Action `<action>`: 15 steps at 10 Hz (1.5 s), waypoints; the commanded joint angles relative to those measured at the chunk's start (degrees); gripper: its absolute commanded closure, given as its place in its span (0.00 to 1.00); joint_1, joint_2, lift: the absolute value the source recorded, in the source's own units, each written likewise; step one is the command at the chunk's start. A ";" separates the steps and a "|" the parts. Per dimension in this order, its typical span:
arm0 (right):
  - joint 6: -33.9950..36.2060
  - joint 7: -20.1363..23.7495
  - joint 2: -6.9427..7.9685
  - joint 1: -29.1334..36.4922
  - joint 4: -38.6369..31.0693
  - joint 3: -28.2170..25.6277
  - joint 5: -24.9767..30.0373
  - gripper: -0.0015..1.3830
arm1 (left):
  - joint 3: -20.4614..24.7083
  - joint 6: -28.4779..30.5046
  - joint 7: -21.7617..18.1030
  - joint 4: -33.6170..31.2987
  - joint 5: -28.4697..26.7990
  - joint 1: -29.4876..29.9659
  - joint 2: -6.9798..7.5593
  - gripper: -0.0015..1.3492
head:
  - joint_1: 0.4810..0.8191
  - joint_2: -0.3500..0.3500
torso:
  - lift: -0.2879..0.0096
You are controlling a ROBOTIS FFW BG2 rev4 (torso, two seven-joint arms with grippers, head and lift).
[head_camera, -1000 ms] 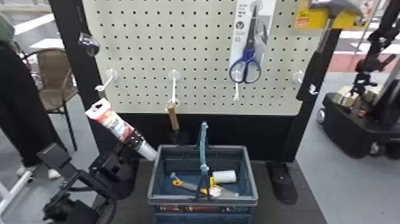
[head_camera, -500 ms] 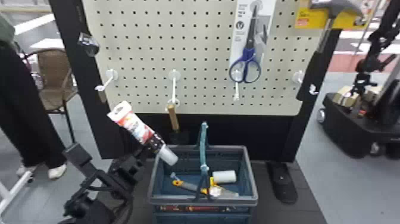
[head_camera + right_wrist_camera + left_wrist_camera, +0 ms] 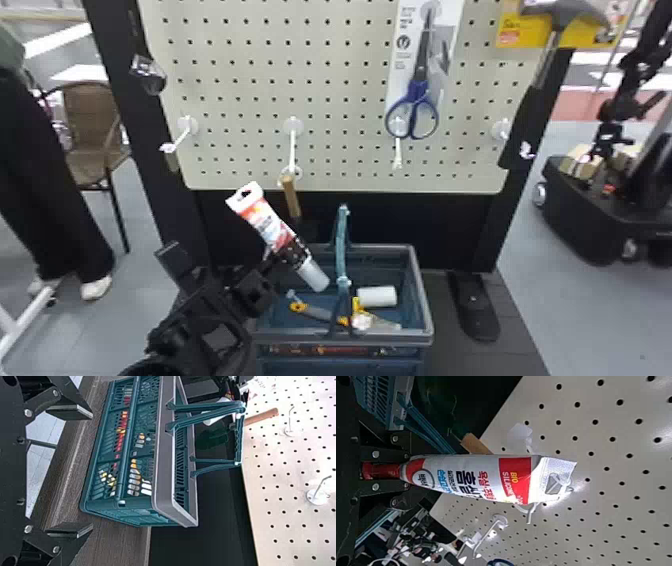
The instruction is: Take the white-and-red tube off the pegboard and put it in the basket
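1. From where I stand, the left arm (image 3: 195, 310) comes up from the bottom edge of the head view, left of the middle. It slants up and across, its wrist just beside the basket's left side.
2. The left gripper (image 3: 294, 251) has its fingers clamped on the neck of the white-and-red tube (image 3: 267, 222); the left wrist view shows them closed on the red part there.
3. So the tube is up in the air, tilted, its flat white tab highest and leaning left, its pale tip slanting down to the right. It looks to be above the basket's left back part, though the depth is hard to judge.
4. The right gripper (image 3: 92, 470) has its fingers wide apart, and they face the side of the basket in the right wrist view.
5. The basket (image 3: 421, 300) stands on a dark wood-grained surface in front of the pegboard (image 3: 340, 100), its handle (image 3: 341, 240) upright. Inside lie a white cylinder (image 3: 377, 296) and a grey-and-yellow tool (image 3: 320, 312).
6. On the pegboard, blue-handled scissors (image 3: 424, 107) hang on their card, with a hammer (image 3: 525, 107) to the right of them. A wooden handle (image 3: 290, 195) shows below the middle hook (image 3: 292, 145).
7. Off to the left is a brown chair (image 3: 90, 115).
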 commanded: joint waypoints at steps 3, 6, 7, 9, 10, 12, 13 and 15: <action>0.00 0.26 0.03 -0.44 0.30 0.00 0.00 0.21 | -3.16 -2.91 -1.77 7.22 -3.08 -1.81 0.23 0.90 | 0.20 0.50 | 0.63; 0.00 0.26 -0.06 -0.57 0.44 0.00 0.00 0.21 | -3.95 -2.82 -2.21 7.93 -5.54 -2.55 0.31 0.90 | 0.20 0.50 | 0.63; 0.00 0.35 -0.06 -0.57 0.44 0.00 -0.09 0.21 | -4.04 -2.91 -2.21 7.93 -5.98 -2.80 0.40 0.90 | 0.20 0.50 | 0.63; 0.00 0.44 -0.15 -0.57 0.58 0.00 -0.18 0.21 | -4.04 -2.82 -2.82 7.93 -7.47 -3.04 0.49 0.67 | 0.20 0.50 | 0.63; 0.27 0.44 -0.24 -0.57 0.58 0.00 -0.26 0.21 | -4.04 -3.61 -2.82 7.93 -7.83 -3.04 0.49 0.43 | 0.20 0.50 | 0.63; 0.44 0.53 -0.24 -0.57 0.58 0.00 -0.26 0.21 | -3.77 -4.49 -2.82 7.93 -7.91 -3.04 0.49 0.22 | 0.20 0.50 | 0.63; 0.44 0.62 -0.24 -0.57 0.44 0.00 -0.26 0.21 | -3.69 -4.22 -2.82 7.93 -7.91 -3.04 0.49 0.20 | 0.20 0.50 | 0.63; 0.44 0.53 -0.24 -0.57 0.58 0.00 -0.26 0.21 | -3.60 -4.14 -2.91 7.93 -7.91 -3.04 0.49 0.20 | 0.20 0.50 | 0.63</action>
